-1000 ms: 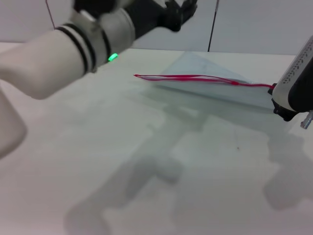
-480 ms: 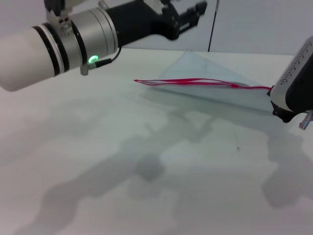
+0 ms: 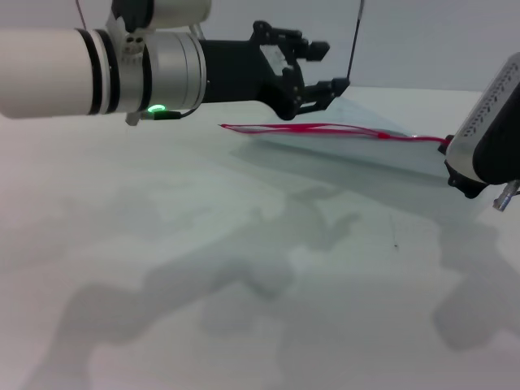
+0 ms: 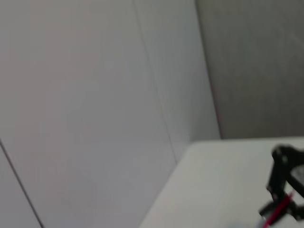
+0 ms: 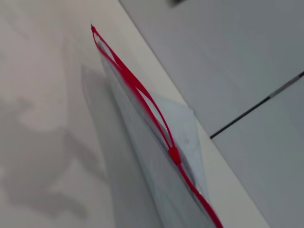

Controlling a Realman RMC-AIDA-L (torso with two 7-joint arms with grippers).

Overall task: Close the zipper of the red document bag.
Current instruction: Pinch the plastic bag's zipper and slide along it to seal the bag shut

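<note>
The red document bag (image 3: 357, 146) is a translucent pouch held up off the white table, its zipper (image 3: 309, 128) edge uppermost. My right gripper (image 3: 465, 177) is at the bag's right end and appears shut on that corner. In the right wrist view the zipper (image 5: 142, 95) runs away from the camera. Its slider (image 5: 174, 155) is near the held end, and beyond it the two red strips stand apart. My left gripper (image 3: 323, 69) hangs open just above the zipper near its middle, not touching it. The left wrist view catches only a short bit of the zipper (image 4: 278, 213).
The white table (image 3: 244, 268) stretches bare toward me, crossed by the arms' shadows. Grey wall panels (image 3: 422, 41) rise right behind the bag at the table's far edge.
My left arm has swung level and its gripper has come down and rightward, from high over the far edge to just above the zipper. The bag and right gripper have hardly moved.
</note>
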